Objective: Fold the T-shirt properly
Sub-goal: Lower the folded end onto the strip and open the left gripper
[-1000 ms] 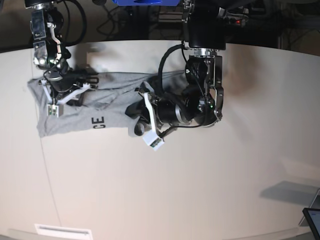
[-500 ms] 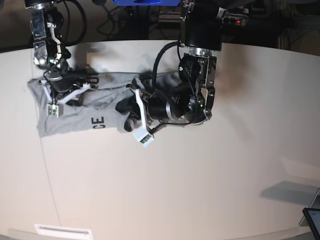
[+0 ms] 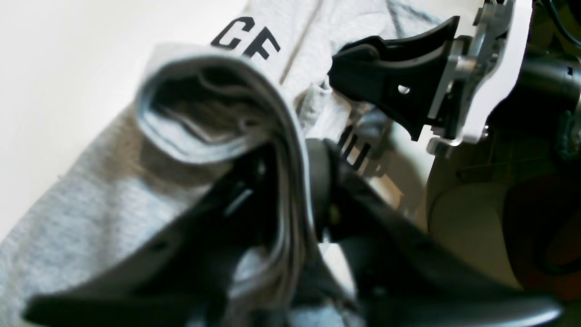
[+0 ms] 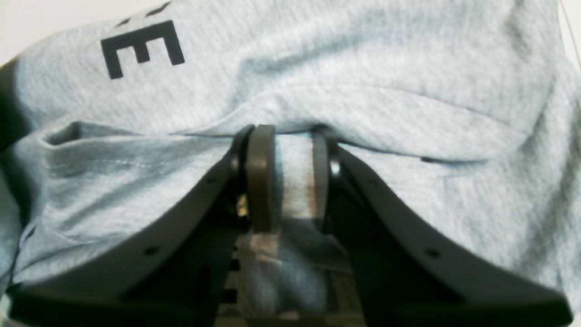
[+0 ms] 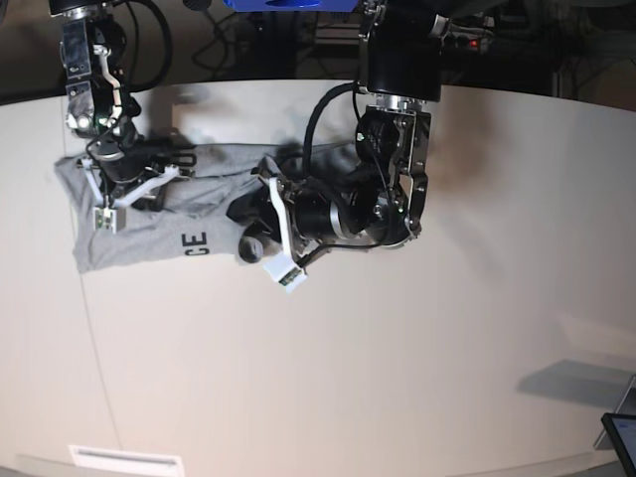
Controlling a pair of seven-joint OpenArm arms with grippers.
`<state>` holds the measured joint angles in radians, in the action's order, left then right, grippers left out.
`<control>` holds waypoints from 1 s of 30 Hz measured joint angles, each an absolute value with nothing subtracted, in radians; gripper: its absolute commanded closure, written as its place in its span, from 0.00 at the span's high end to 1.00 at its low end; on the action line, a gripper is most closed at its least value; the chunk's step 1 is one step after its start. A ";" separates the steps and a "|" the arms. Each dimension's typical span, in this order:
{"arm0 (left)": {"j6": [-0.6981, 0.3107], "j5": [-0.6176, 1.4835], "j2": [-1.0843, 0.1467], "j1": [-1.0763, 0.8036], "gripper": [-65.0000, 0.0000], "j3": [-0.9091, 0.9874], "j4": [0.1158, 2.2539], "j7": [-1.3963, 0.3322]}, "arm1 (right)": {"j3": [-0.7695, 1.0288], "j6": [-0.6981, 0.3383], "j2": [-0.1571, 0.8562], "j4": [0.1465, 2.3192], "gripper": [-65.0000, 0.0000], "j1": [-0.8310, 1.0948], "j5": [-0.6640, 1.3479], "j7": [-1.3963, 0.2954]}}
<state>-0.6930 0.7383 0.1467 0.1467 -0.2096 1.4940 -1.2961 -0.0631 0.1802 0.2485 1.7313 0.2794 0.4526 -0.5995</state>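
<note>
The light grey T-shirt lies bunched into a long strip at the table's far left, with black letters "CE" showing. My left gripper is slightly open around a thick fold of the shirt's right end and holds it over the strip, beside the letters. In the left wrist view the T-shirt curls out of the gripper in several layers. My right gripper is part open at the shirt near its far left end. In the right wrist view the gripper's fingers stand apart at the T-shirt.
The pale table stretches to the right and front. A white strip lies at the front left. A dark screen corner shows at the front right. Cables and dark equipment stand behind the table.
My left gripper has moved left with the fold of shirt, carrying it over the strip toward the letters. The right arm has not moved.
</note>
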 measured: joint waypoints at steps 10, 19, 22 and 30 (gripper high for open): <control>-0.693 0.902 0.146 0.175 0.30 -0.222 1.491 -1.262 | -0.063 0.180 0.249 1.731 0.22 0.279 0.453 -0.600; -0.690 1.074 0.149 0.224 0.29 -0.327 1.494 -1.258 | -0.063 0.180 0.249 1.724 0.22 0.279 0.452 -0.595; -0.688 0.982 0.126 0.215 0.28 -0.329 1.546 -1.265 | -0.063 0.173 0.249 1.711 0.22 0.277 0.453 -0.577; -0.693 0.675 -0.031 0.138 0.00 -0.323 1.909 -1.260 | -0.064 0.173 0.251 1.706 0.22 0.274 0.450 -0.572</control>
<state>-0.6930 0.6746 -0.0307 0.1375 -0.3233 1.9095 -1.2598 -0.0639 0.1726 0.2508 1.7058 0.2741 0.4496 -0.5724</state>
